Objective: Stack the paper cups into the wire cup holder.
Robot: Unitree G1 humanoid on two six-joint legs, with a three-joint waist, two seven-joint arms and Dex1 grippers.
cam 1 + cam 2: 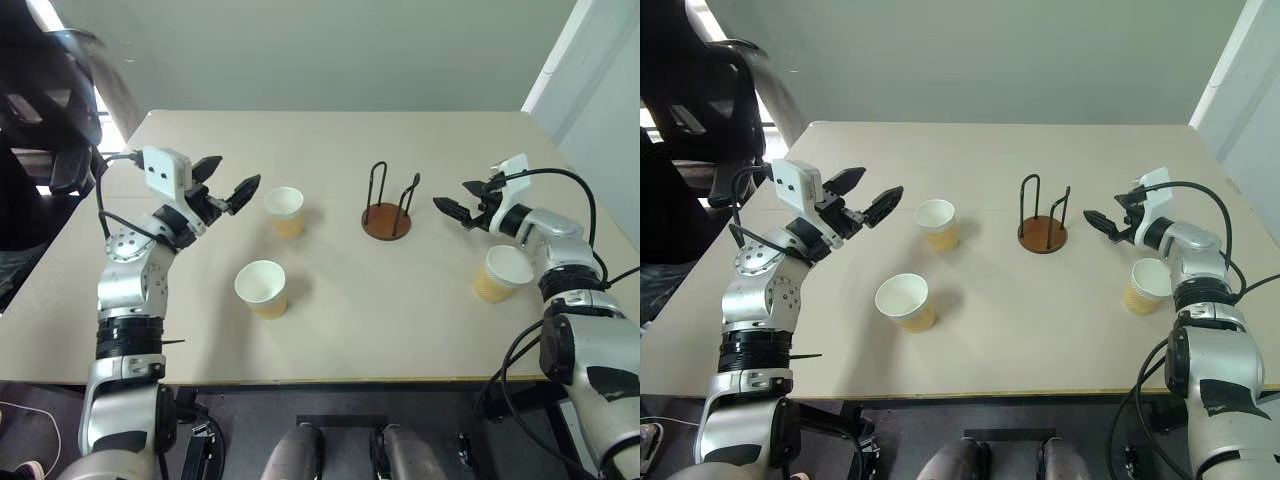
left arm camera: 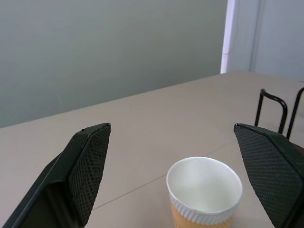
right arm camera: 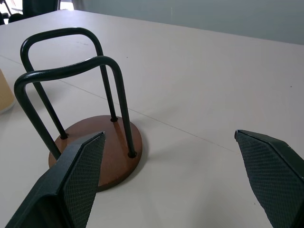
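Three tan paper cups stand upright on the table: one (image 1: 285,211) at mid-left, one (image 1: 262,288) nearer the front, and one (image 1: 502,272) at the right beside my right forearm. The wire cup holder (image 1: 386,220), a brown disc with black wire loops, stands empty in the middle. My left gripper (image 1: 232,178) hovers open just left of the mid-left cup (image 2: 204,194), pointing at it. From the right, my open right gripper (image 1: 455,197) points at the holder (image 3: 95,147), a short gap away. Neither gripper holds anything.
The beige table (image 1: 400,340) runs to its front edge close to me. A black office chair (image 1: 40,120) stands off the table's left rear corner. A grey wall lies behind, and a pale panel (image 1: 600,80) rises at the right.
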